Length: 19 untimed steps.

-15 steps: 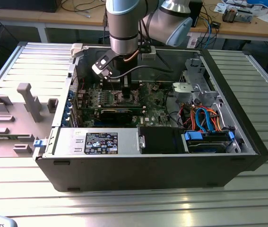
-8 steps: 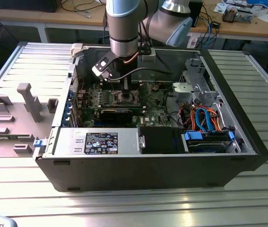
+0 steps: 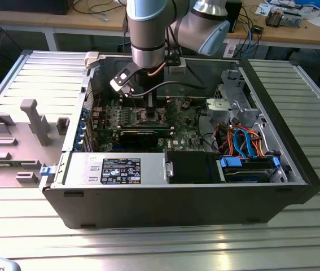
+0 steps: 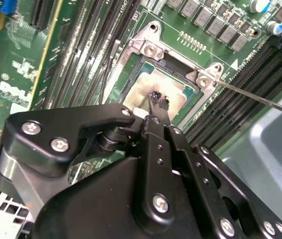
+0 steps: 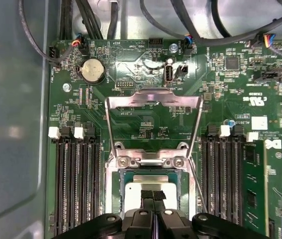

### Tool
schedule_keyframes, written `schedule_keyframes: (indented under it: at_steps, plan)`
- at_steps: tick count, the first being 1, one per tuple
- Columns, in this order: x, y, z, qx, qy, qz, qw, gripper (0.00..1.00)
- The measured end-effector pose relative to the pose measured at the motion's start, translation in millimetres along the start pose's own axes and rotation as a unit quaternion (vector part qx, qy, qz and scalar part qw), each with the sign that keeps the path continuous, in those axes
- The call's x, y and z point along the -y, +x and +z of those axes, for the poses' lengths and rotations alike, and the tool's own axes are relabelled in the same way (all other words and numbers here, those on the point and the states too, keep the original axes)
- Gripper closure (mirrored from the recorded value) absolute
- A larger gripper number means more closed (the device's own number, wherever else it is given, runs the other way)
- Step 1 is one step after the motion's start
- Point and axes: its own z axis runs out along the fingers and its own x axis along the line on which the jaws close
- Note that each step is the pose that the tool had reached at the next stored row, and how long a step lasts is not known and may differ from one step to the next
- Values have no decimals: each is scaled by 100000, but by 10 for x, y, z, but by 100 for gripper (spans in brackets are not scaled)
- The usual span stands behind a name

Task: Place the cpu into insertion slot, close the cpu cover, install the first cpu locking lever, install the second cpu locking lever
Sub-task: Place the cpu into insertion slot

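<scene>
In the exterior view the arm reaches down into an open computer case (image 3: 176, 209), and the gripper (image 3: 149, 110) hangs over the middle of the green circuit board (image 3: 188, 121); the plate under it is too small to make out from here

In the second wrist view the cpu (image 4: 141, 87) is a thin, flat square plate, silvery-tan with a dull sheen. It lies flat inside the insertion slot (image 4: 173, 62), whose silvery metal rim surrounds it. The two black fingertips (image 4: 155, 97) are pressed together with nothing gripped between them. They sit over the plate's middle, and whether they touch its surface cannot be told. A thin wire lever (image 4: 260, 98) runs away from one corner of the slot, lying loose across the memory sockets

In the first wrist view the cpu cover (image 5: 153, 98), a silvery frame plate, stands swung open beyond the slot on its screwed hinge. The seated plate lies bare below it, with the closed fingers over its middle
</scene>
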Motion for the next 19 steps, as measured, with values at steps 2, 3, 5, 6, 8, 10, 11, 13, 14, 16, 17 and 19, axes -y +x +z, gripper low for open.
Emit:
schedule_keyframes:
  at_steps: [2, 3, 5, 6, 8, 10, 11, 13, 14, 16, 17, 19]
  plan:
    - [-3, 0, -39, 2, 4, -1, 100000, 89]
    - [-4, 0, -56, 12, 9, -6, 100000, 89]
    - [-5, 0, -72, 17, 13, -1, 100000, 89]
    - [-7, 0, -85, 12, 11, -2, 100000, 89]
    - [-9, 0, -105, 18, 12, -1, 100000, 89]
    - [-14, 0, -136, 58, 12, -3, 100000, 89]
    - [-15, 0, -142, 64, 11, -4, 100000, 89]
    - [-18, 0, -168, 67, 13, -3, 100000, 89]
    - [-19, 0, -178, 68, 16, -5, 100000, 89]
    - [-21, 1, -202, 67, 12, -4, 100000, 89]
    - [-22, 1, -218, 67, 12, -5, 100000, 89]
    - [-24, 1, -239, 65, 9, -6, 100000, 89]
